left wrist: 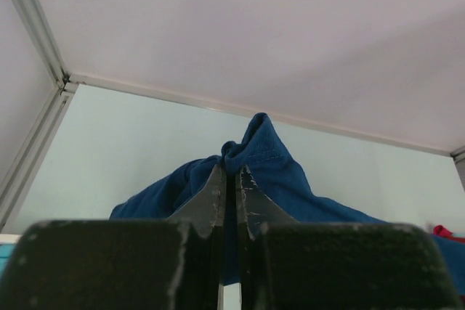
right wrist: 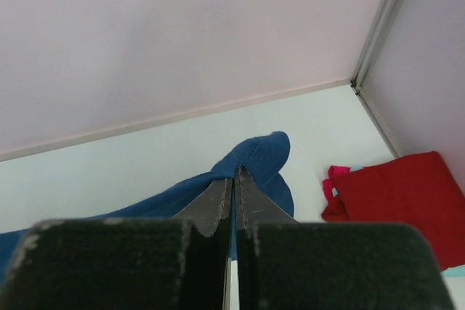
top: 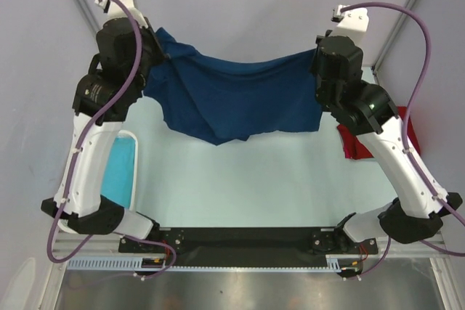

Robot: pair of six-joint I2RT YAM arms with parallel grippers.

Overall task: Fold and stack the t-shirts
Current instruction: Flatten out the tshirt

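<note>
Two arms hold the navy t-shirt (top: pixel 232 103) up between them, so that it hangs as a sagging band across the far half of the worktop (top: pixel 240 179), with its lower edge drooping to a point near the middle. Whether that low point touches the worktop cannot be told from above. The left jaws are pinched almost together on a bunched fold at the shirt's left end. The right jaws are pressed fully together on a like bunch at its right end. In each wrist view the navy cloth peaks just past the tips. A red t-shirt (right wrist: pixel 407 194) lies flat on the worktop at the right edge, partly under the right arm (top: pixel 399 157). A turquoise t-shirt (top: pixel 120 168) lies at the left inside a white rim (top: pixel 131 135), partly hidden by the left arm (top: pixel 91 150).
</note>
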